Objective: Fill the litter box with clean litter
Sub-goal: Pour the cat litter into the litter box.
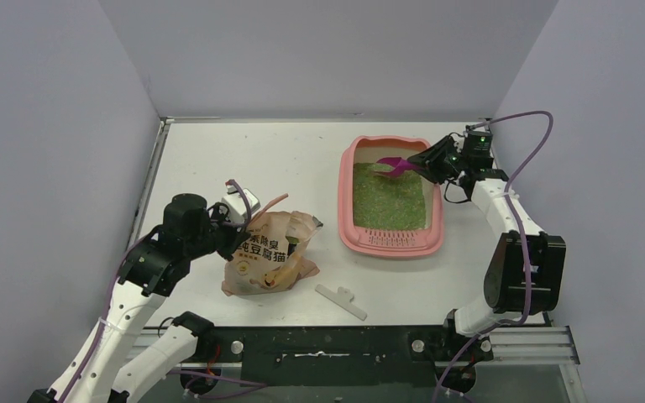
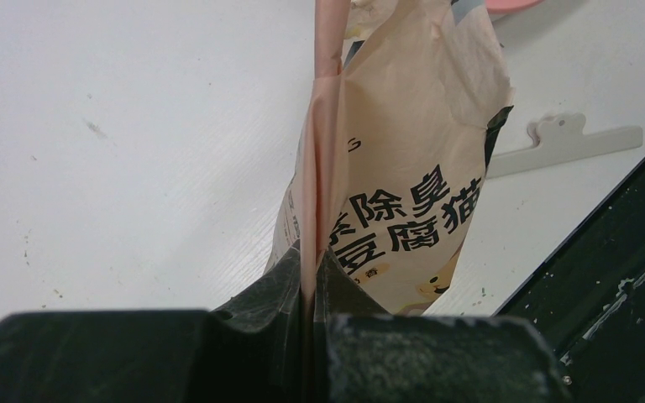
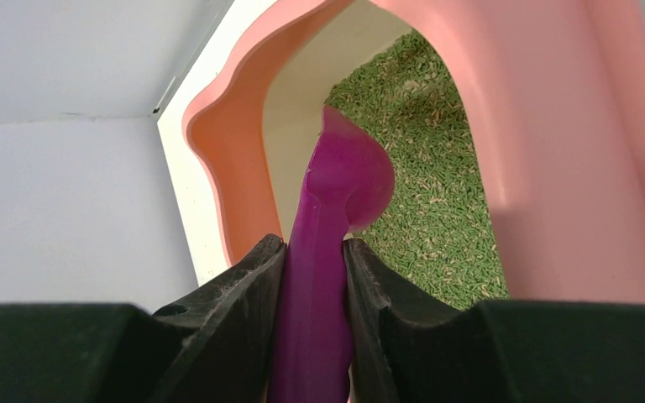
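Currently, your holdings at this station read as follows.

1. Litter box (image 1: pixel 345 201): pink tray at the right rear of the table (image 1: pixel 218 159), with its slotted strip toward the arm bases.
2. Litter (image 1: pixel 389 201): a green granule bed covering the tray floor. By my judgement the fill is largely done.
3. Magenta scoop (image 3: pixel 344 176): your right gripper (image 3: pixel 313 252) has its fingers clenched on the handle. The bowl is lowered over the far end of the bed, probably to spread or level the granules. Whether the bowl touches the litter cannot be told.
4. Litter bag (image 1: pixel 269 256): crumpled paper printed with Chinese characters, slumped on the table left of the tray and apart from it. Your left gripper (image 2: pixel 306 269) is pinched tight on a fold of its upper edge. That hold seems meant to prop the bag up so the remainder does not spill.
5. White clip (image 1: pixel 342 300): lying loose on the table near the front edge, close to the bag but not touching it. It is presumably the bag's closure, set aside for pouring.
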Action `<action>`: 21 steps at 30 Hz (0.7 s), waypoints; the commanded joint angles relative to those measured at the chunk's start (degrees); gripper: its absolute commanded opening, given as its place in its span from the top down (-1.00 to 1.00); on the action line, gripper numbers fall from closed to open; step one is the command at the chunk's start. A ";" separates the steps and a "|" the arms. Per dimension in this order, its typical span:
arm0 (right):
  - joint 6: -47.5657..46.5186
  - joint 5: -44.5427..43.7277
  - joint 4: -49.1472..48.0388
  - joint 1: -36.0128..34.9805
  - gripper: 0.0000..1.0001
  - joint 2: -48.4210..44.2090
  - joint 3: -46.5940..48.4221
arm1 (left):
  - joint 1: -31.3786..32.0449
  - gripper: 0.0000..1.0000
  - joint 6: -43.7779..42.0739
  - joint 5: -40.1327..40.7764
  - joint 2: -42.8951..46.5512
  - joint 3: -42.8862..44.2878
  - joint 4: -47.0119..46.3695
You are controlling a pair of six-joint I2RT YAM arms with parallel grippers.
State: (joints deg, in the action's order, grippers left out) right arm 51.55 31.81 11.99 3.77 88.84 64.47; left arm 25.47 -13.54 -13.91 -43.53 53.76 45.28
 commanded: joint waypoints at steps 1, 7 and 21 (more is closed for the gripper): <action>-0.84 -3.20 -4.43 0.83 1.00 -2.23 2.12 | 0.39 1.00 1.33 -1.19 0.79 2.49 -6.51; -0.66 -1.40 -3.59 3.53 1.00 -4.66 -0.95 | 0.37 1.00 1.41 -1.34 0.81 2.11 -6.56; -9.31 12.88 15.19 5.80 1.00 -21.82 -14.08 | 0.46 1.00 1.59 -1.95 0.97 1.73 -7.17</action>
State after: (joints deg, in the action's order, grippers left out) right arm 48.49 40.29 18.28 9.69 74.39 52.58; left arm 25.47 -13.06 -13.93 -43.62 53.76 45.25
